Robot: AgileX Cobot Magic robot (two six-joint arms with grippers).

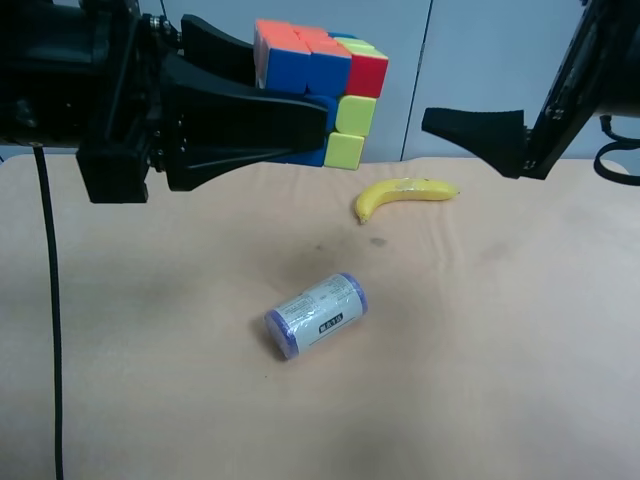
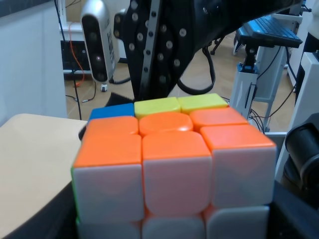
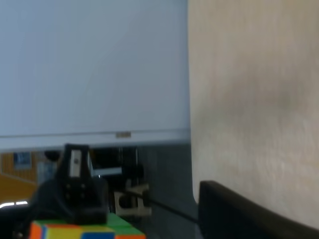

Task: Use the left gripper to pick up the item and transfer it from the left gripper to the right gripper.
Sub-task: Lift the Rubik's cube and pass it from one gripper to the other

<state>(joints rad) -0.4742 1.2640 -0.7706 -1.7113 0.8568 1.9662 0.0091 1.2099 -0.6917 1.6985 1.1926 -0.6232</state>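
**Up off the surface: cube clamped in left gripper, right gripper alongside**

Up in the air over the far side of the surface (image 1: 150,380), the cube (image 1: 320,60) sits in the left gripper (image 1: 295,88). That is the arm at the exterior high view's left, since the left wrist view is filled by the same cube (image 2: 174,169).

- Left fingers (image 1: 250,125) are closed on the cube, one along its near side and one behind it. The cube is clear of the surface.
- Seen from the left wrist, the orange face is uppermost, with white squares below and yellow and blue at the far edge.
- The right gripper (image 1: 470,135) comes in from the exterior high view's right, its tip pointing at the cube. It is near but apart, with a gap between them.
- Only one right finger (image 3: 249,214) shows in either view, so I can't tell if that gripper is open or closed.
- The right wrist view catches the cube (image 3: 84,231) at the frame edge, with the left arm behind it.
- On the surface, the banana (image 1: 405,195) lies below the gap between the grippers.
- The purple-capped cylinder (image 1: 315,315) lies on its side nearer the camera, well apart from the banana.
- A black cable (image 1: 50,300) hangs down from the left arm.
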